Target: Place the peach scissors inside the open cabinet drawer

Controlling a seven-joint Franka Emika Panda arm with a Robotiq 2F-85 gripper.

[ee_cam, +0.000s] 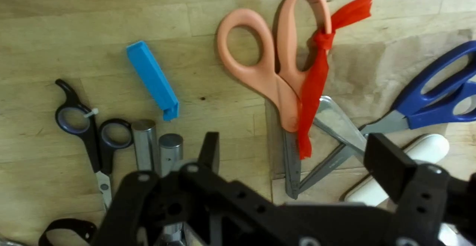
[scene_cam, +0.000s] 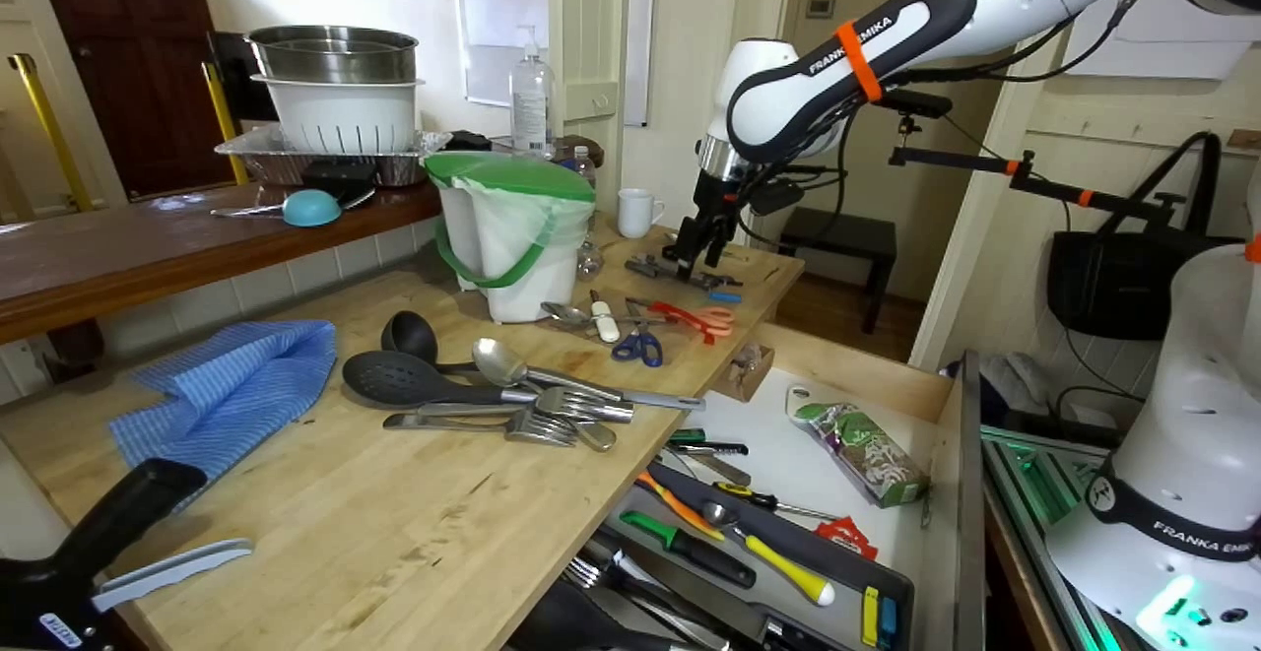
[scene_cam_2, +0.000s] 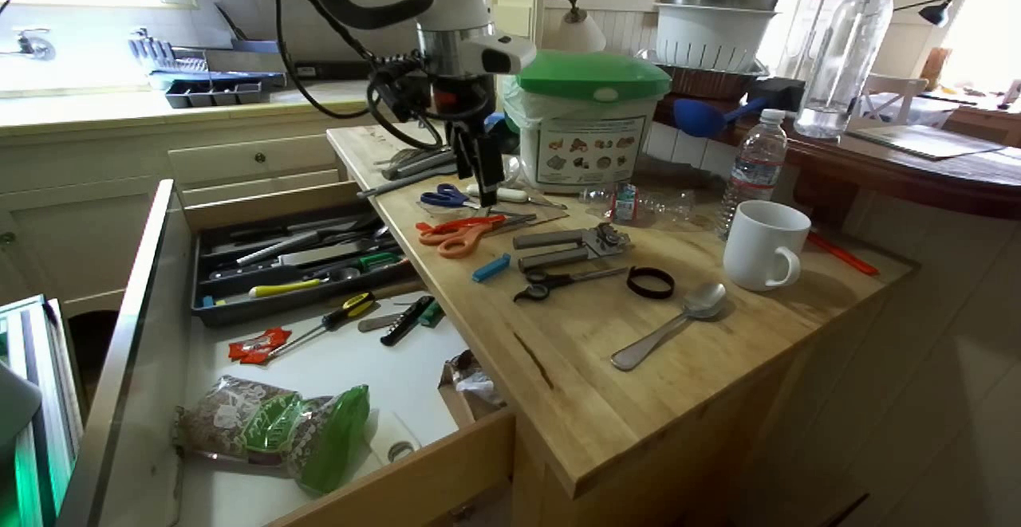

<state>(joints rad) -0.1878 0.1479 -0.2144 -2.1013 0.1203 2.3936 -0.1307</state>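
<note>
The peach scissors [ee_cam: 285, 101] lie flat on the wooden worktop, closed, with a red ribbon [ee_cam: 314, 86] tied to one handle loop. They show in both exterior views [scene_cam: 711, 320] [scene_cam_2: 477, 230] near the worktop edge beside the drawer. My gripper [ee_cam: 297, 156] is open and empty, its fingers wide apart on either side of the scissors' blades in the wrist view. In both exterior views the gripper [scene_cam: 697, 265] [scene_cam_2: 488, 192] hangs above the worktop, pointing down. The open cabinet drawer [scene_cam: 857, 356] [scene_cam_2: 431, 479] sits lower, alongside the worktop, with tools and packets in it.
Blue-handled scissors [ee_cam: 412, 101] and a white-handled tool [ee_cam: 427, 149] lie close beside the peach scissors. A blue clip [ee_cam: 152, 78], black scissors [ee_cam: 93, 141] and a can opener [scene_cam_2: 590, 244] lie nearby. A green-lidded bin [scene_cam_2: 590, 128] and a white mug [scene_cam_2: 762, 244] stand on the worktop.
</note>
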